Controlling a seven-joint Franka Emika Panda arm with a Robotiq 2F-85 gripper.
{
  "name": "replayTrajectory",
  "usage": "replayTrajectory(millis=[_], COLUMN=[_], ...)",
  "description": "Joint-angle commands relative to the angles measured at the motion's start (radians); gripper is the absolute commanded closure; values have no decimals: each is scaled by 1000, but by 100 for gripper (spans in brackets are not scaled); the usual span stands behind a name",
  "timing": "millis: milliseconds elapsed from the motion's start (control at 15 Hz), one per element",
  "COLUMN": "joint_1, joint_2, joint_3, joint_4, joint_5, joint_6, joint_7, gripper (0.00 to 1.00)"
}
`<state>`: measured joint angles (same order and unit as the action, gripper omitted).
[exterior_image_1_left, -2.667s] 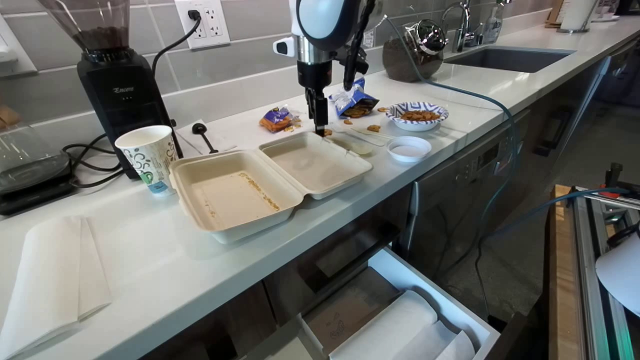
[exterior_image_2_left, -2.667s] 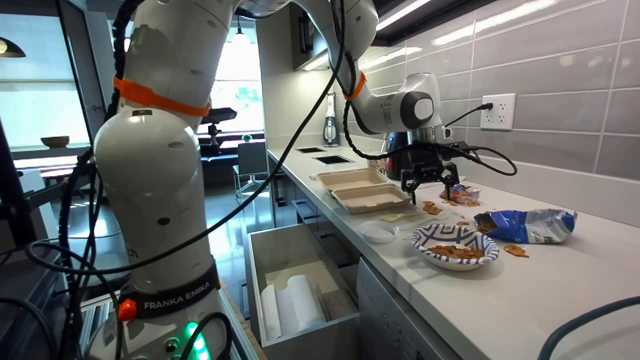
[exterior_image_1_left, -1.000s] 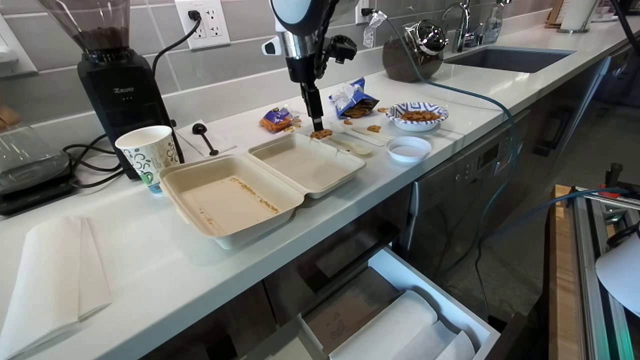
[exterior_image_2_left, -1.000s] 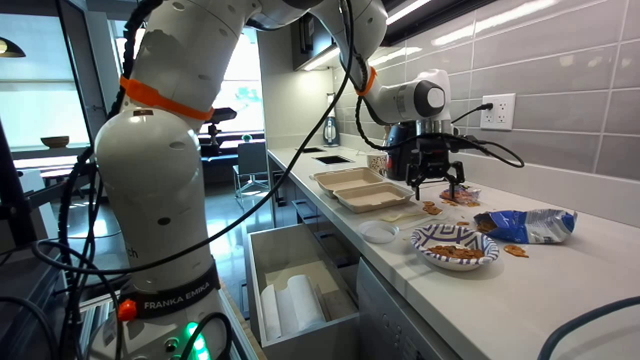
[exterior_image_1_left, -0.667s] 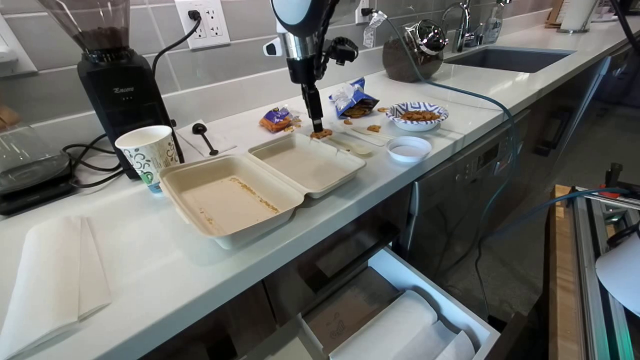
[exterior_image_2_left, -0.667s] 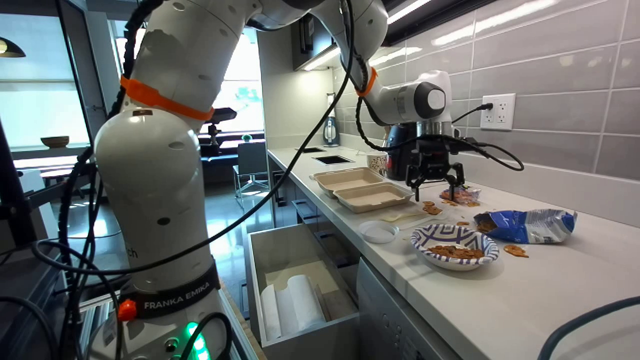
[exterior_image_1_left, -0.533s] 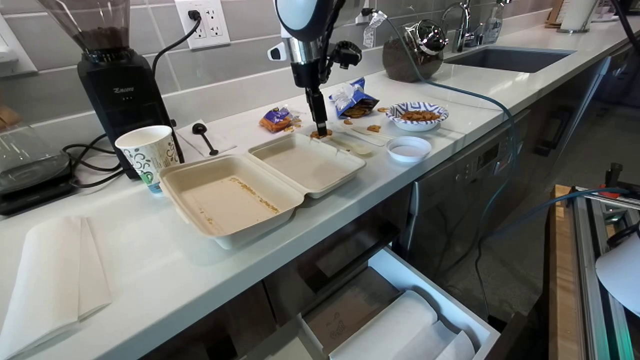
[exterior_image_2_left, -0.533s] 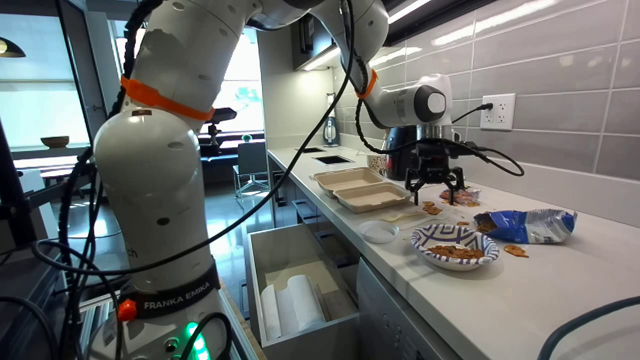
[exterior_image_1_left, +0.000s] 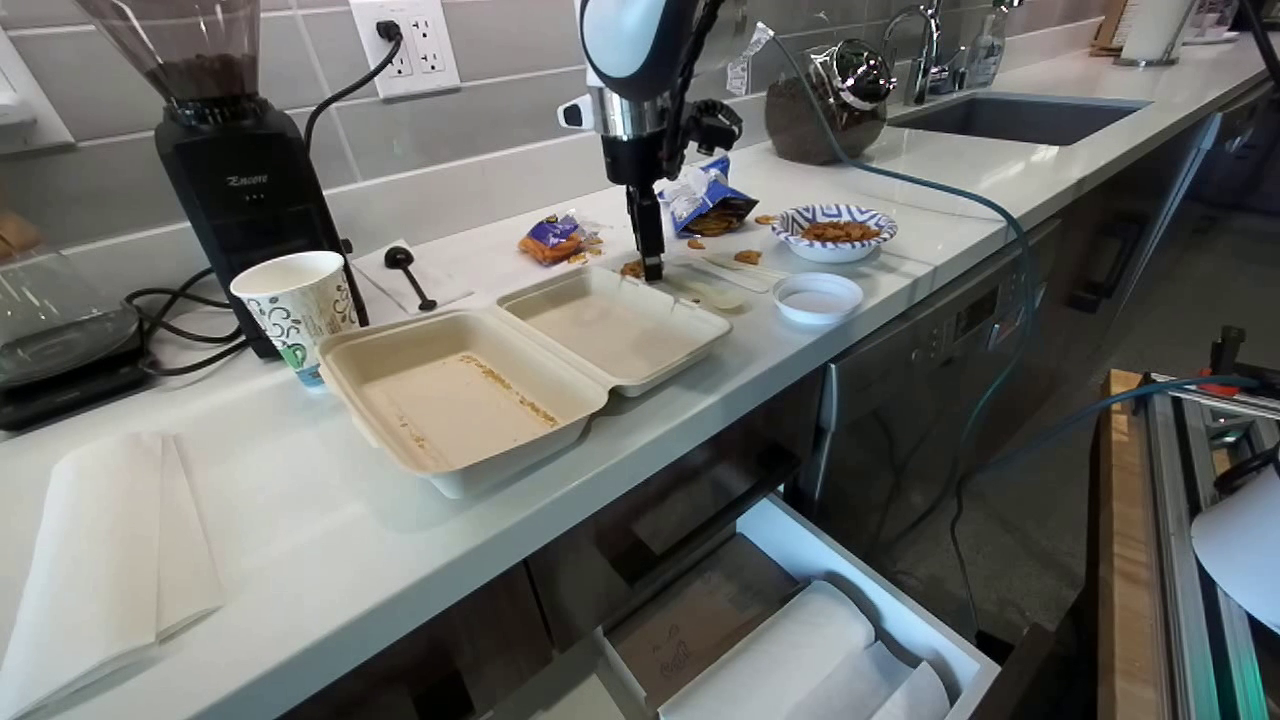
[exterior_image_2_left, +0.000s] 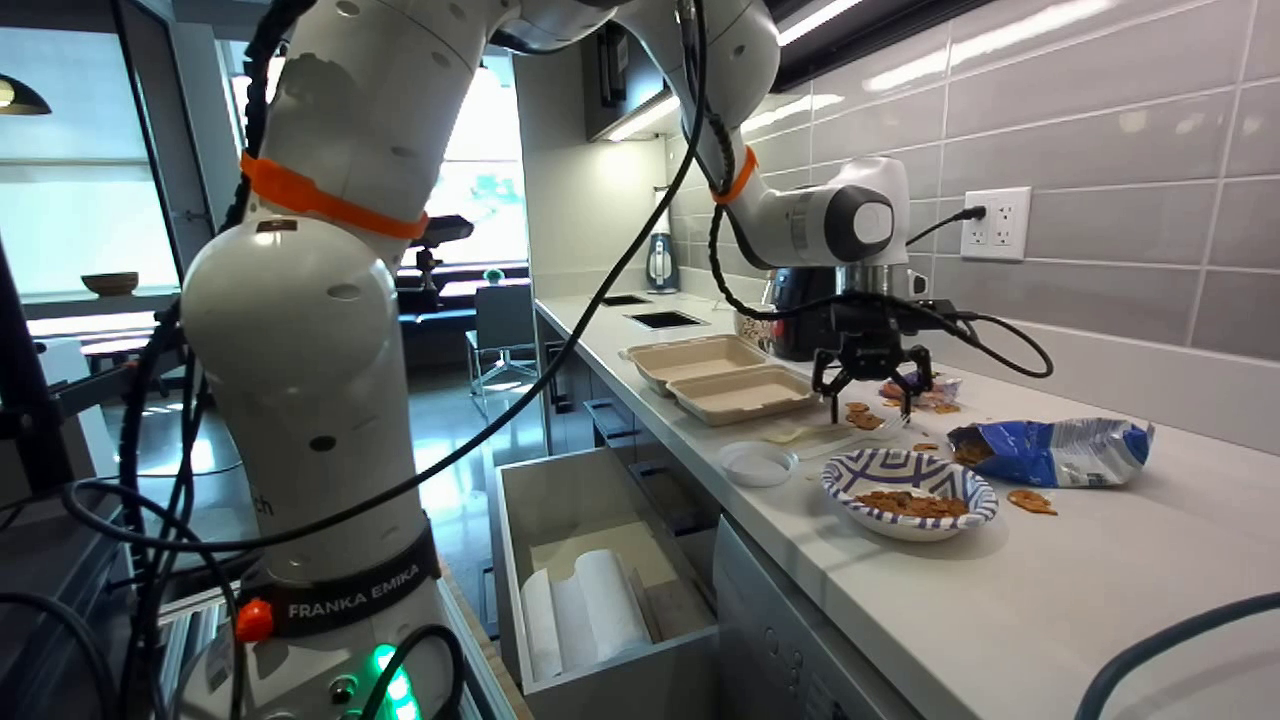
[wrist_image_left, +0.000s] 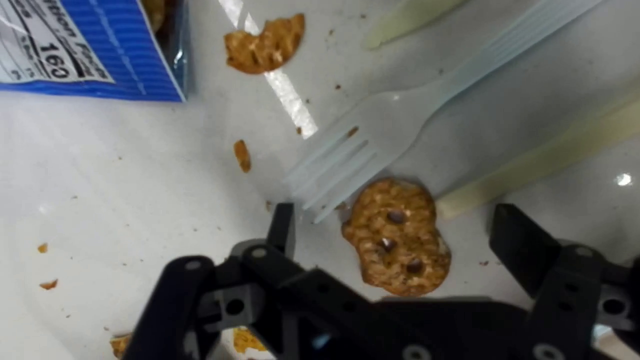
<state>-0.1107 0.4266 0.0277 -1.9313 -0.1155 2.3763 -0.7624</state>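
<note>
Your end effector (wrist_image_left: 394, 220) stands wide, holding nothing. In the wrist view the pretzel (wrist_image_left: 400, 231) lies on the table (wrist_image_left: 170, 200) between its fingers (wrist_image_left: 520, 245), touching neither. Watch the fork (wrist_image_left: 395, 120): its tines lie just beside one finger, so closing could sweep them in and drag the fork along. The yellowish handle (wrist_image_left: 540, 162), its tip right at the pretzel's edge, could get trapped the same way. Squeezing hard might snap the pretzel, likely brittle. It looks golden brown and lumpy, with three small holes.

The gripper (exterior_image_2_left: 871, 415) has jaws apart; a pretzel (exterior_image_2_left: 864, 421) is between them, a box (exterior_image_2_left: 742, 395) beside it, a bowl (exterior_image_2_left: 910, 473) on its near side.
</note>
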Motion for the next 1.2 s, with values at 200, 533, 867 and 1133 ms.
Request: replayTrajectory(millis=[200, 533, 867, 1133], joint_1=[-26, -35, -32, -30], joint_2=[-58, -74, -78, -75], joint_3=[11, 17, 18, 18], joint_4=[-87, -103, -104, -104], joint_5=[32, 51, 56, 55], joint_6=[49, 56, 60, 61], joint_7=[-13, -31, -36, -33], gripper=[0, 0, 0, 0])
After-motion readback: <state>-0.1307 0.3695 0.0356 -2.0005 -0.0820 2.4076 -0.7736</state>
